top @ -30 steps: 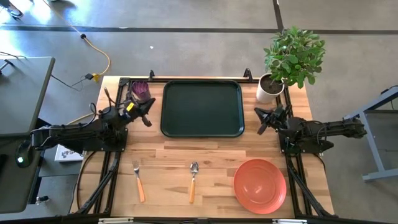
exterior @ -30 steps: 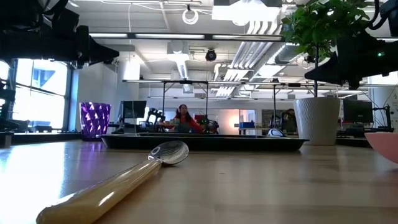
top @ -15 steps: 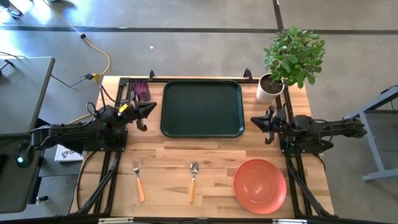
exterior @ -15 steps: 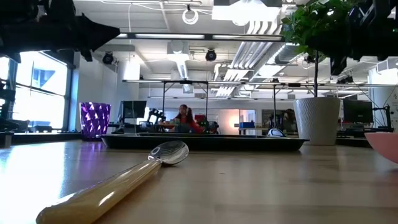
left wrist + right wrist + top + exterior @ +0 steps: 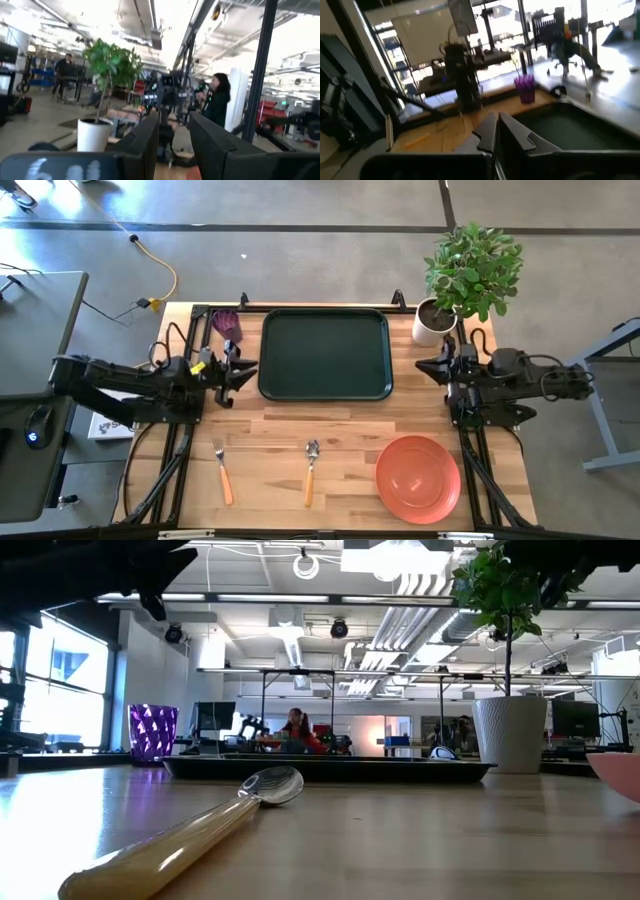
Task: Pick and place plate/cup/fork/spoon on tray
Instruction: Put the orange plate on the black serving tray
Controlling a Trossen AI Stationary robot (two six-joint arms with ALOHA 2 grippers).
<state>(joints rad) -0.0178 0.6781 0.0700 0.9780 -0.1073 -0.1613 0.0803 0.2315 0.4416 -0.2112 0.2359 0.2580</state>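
Both arms have drawn back; left claw [image 5: 244,370] slightly parted, right claw [image 5: 424,365] closed, both empty. Nothing is loaded: cup [image 5: 226,324] beside the bare tray [image 5: 325,390]; fork [image 5: 222,471], spoon [image 5: 310,470], plate [image 5: 418,478] wait along the bench's [image 5: 340,420] near edge.

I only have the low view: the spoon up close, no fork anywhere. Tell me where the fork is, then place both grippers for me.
Observer: The fork lies to the left of the spoon, roughly parallel to it, tines toward the tray.
Operator: Give me the left gripper.
Observer: The left gripper is just off the tray's left edge, on the near side of the cup, its fingers slightly apart and holding nothing.
Operator: Now the right one.
Observer: The right gripper is off the tray's right edge, close to the plant pot, its fingers together and empty.
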